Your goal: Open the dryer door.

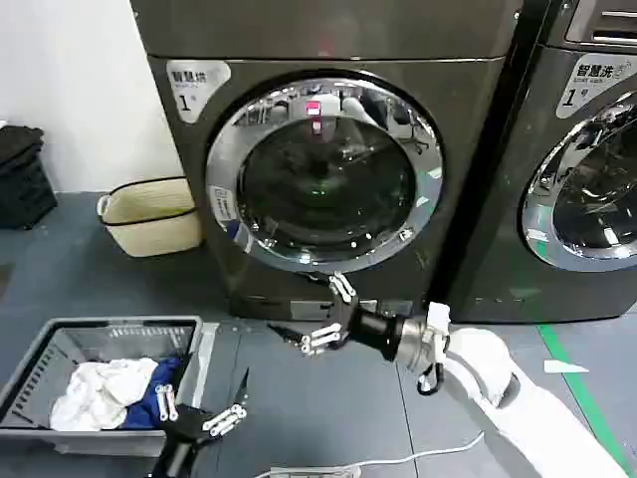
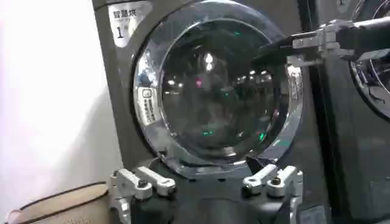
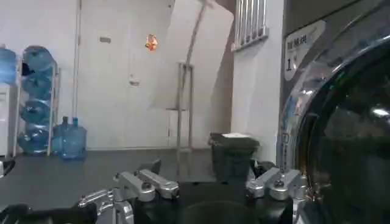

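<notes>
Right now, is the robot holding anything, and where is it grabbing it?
Nothing is held. The right gripper is open in front of the round chrome-rimmed dryer door; the left gripper is open, low by the grey laundry basket.

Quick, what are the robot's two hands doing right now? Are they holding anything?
Left gripper: open, holding nothing, low beside the laundry basket.
Right gripper: open, holding nothing, just below the dryer door.

The dryer door [image 1: 325, 177] is seen shut. The right gripper [image 1: 317, 314] is held open just below it; the left gripper [image 1: 204, 400] is positioned beside the laundry basket [image 1: 60, 344].
</notes>
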Motion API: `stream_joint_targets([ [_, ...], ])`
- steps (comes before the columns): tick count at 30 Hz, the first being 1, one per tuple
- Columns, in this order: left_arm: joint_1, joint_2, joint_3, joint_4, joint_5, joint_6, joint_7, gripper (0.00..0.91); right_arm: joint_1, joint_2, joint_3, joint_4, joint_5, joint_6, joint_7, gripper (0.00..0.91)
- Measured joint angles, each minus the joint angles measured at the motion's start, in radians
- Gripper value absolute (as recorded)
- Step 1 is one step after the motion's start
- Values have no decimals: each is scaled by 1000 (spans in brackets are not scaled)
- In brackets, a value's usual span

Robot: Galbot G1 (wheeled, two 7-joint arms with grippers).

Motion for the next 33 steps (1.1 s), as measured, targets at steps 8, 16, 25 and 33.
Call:
stream_joint_targets([
  [8, 1, -1, -1, -1, 0, 0, 0, 907, 86, 22, -66, -68, 4, 1, 21, 907],
  [16, -2, -2, -1, -1, 0, 2, 0, 907, 193, 64, -136, -174, 4, 12, 46, 907],
  [25, -1, -4, -3, -3, -1, 2, 0, 907, 300, 105, -200, -293, -1, 29, 44, 907],
  [33, -2, -6, -5, -3, -1, 2, 0, 907, 365, 131, -250, -370, -1, 54, 79, 907],
])
